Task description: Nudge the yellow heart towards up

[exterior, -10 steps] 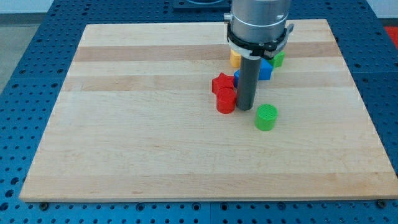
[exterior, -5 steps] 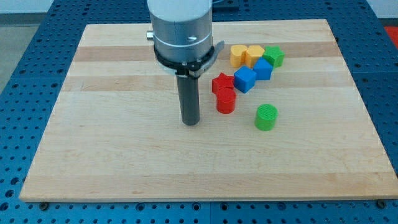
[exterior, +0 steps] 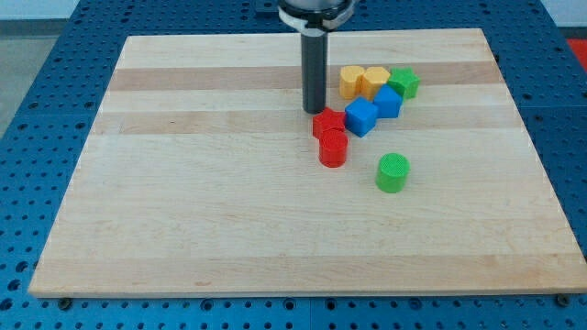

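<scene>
Two yellow blocks sit side by side near the view's top right. The right one (exterior: pixel 375 81) looks like a yellow hexagon, and the left one (exterior: pixel 350 82) is the yellow heart touching it. My tip (exterior: pixel 315 112) rests on the board just above the red star (exterior: pixel 328 122). It is to the left of and below the yellow pair, about a block's width from the left yellow block. The rod rises straight up out of the view's top.
A green star (exterior: pixel 404 83) touches the hexagon's right side. Two blue cubes (exterior: pixel 388 101) (exterior: pixel 361 117) lie below the yellow pair. A red cylinder (exterior: pixel 333 148) sits under the red star. A green cylinder (exterior: pixel 393 172) stands alone lower right. The wooden board (exterior: pixel 183 202) lies on blue pegboard.
My tip swung from beside the red cylinder out to the left, then up and right to just above the red star. No block has visibly moved.
</scene>
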Motion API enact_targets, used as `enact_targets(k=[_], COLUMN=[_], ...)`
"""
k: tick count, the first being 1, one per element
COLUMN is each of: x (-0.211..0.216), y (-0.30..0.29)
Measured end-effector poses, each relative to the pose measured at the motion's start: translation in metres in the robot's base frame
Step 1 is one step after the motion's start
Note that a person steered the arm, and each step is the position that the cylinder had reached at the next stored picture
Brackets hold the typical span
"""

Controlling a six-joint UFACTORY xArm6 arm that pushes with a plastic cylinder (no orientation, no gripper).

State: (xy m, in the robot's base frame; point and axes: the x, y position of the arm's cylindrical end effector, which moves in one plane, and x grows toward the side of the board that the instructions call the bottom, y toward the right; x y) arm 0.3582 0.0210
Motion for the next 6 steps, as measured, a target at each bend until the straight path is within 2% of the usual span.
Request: enact_targets(k=[3, 5, 6], x=[-0.041, -0.096, -0.108], y=[0.019, 0.024, 0.052])
